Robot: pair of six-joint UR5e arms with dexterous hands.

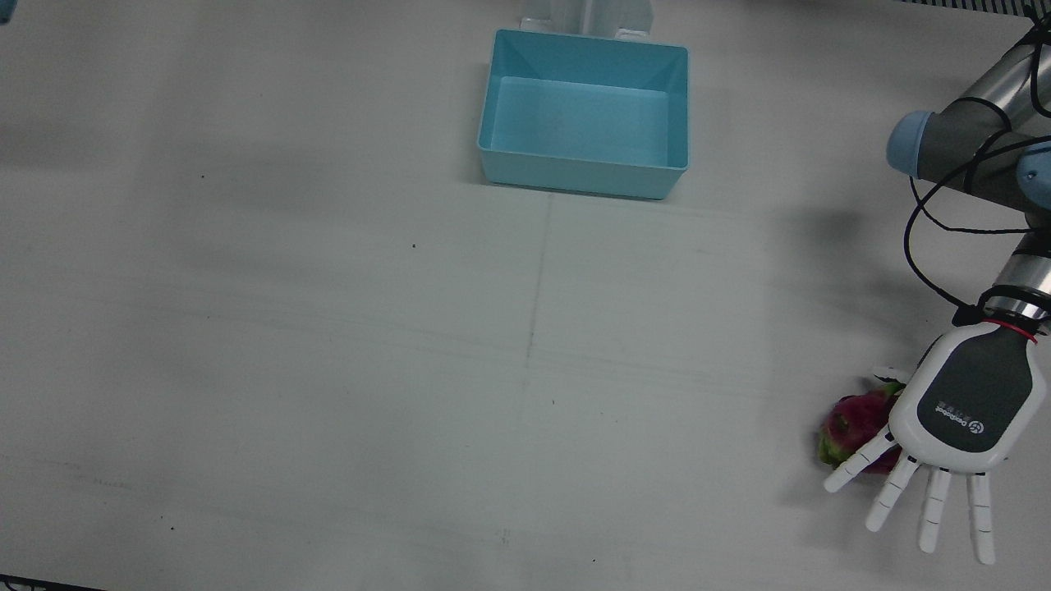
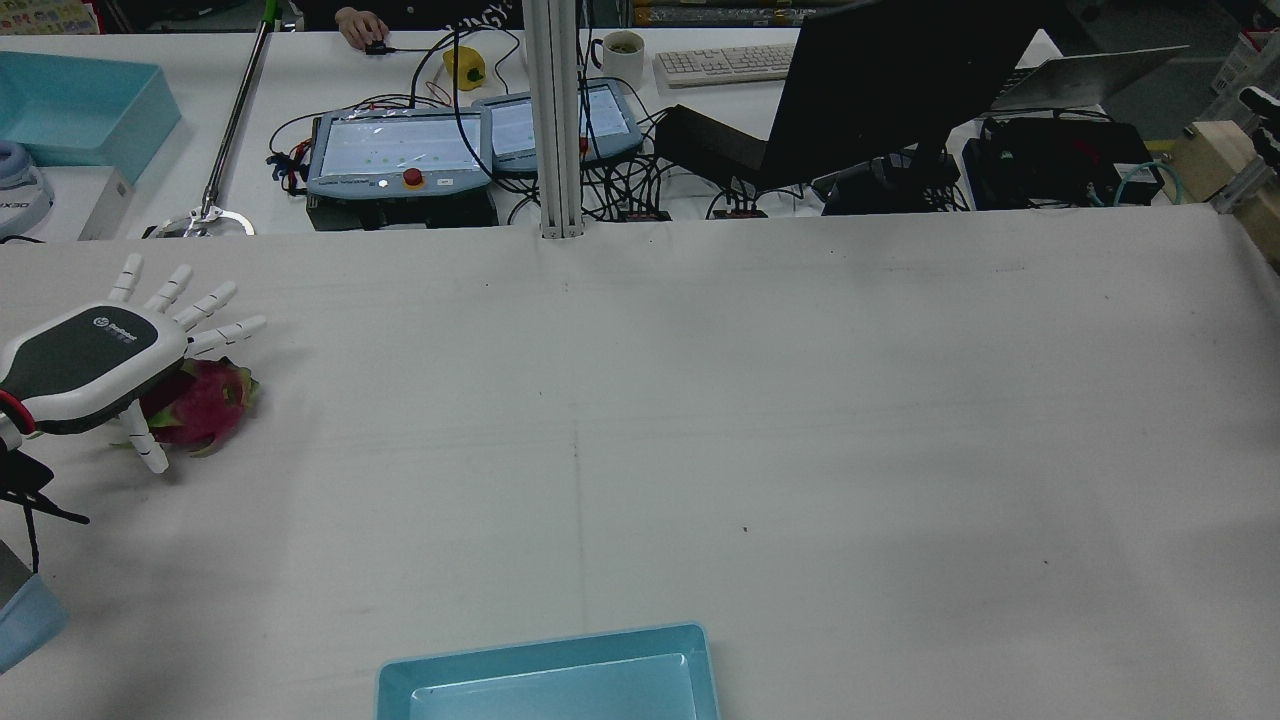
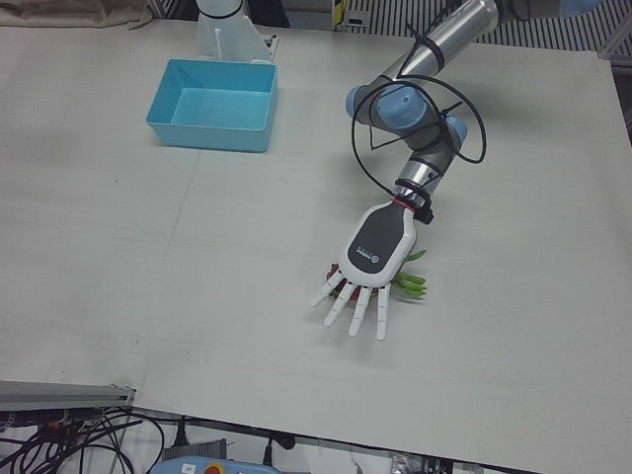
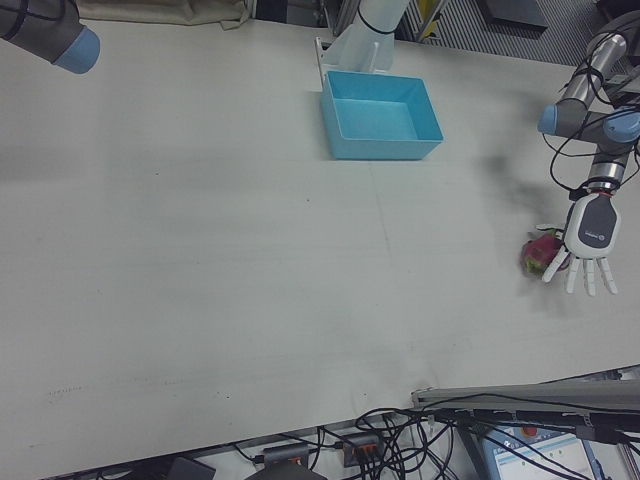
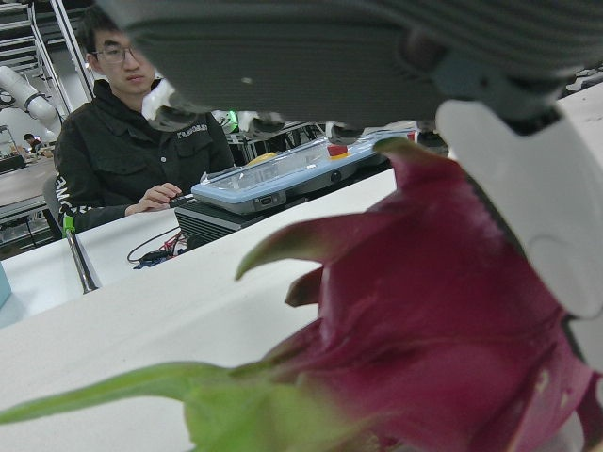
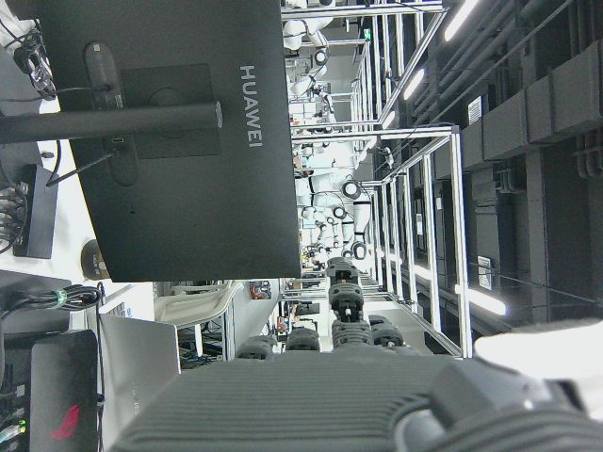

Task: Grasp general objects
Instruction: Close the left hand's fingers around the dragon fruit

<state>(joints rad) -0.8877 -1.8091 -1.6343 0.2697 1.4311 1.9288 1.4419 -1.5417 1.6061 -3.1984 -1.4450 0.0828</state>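
A pink dragon fruit (image 1: 850, 423) with green scales lies on the white table near the robot's left side; it also shows in the rear view (image 2: 205, 400) and fills the left hand view (image 5: 443, 348). My left hand (image 1: 956, 410) hovers palm-down right over it, fingers spread and straight, holding nothing. In the rear view the hand (image 2: 85, 365) covers the fruit's left part, with the thumb down beside it. Of my right hand, a grey palm edge (image 6: 311, 405) shows in its own view, with dark fingertips above it and the white thumb at the right.
An empty light blue bin (image 1: 583, 176) stands at the table's middle near the pedestals. A second blue bin (image 2: 70, 110), teach pendants (image 2: 400, 160) and a monitor (image 2: 880, 80) sit beyond the far edge. The right arm's elbow (image 4: 45, 30) is high at the far corner.
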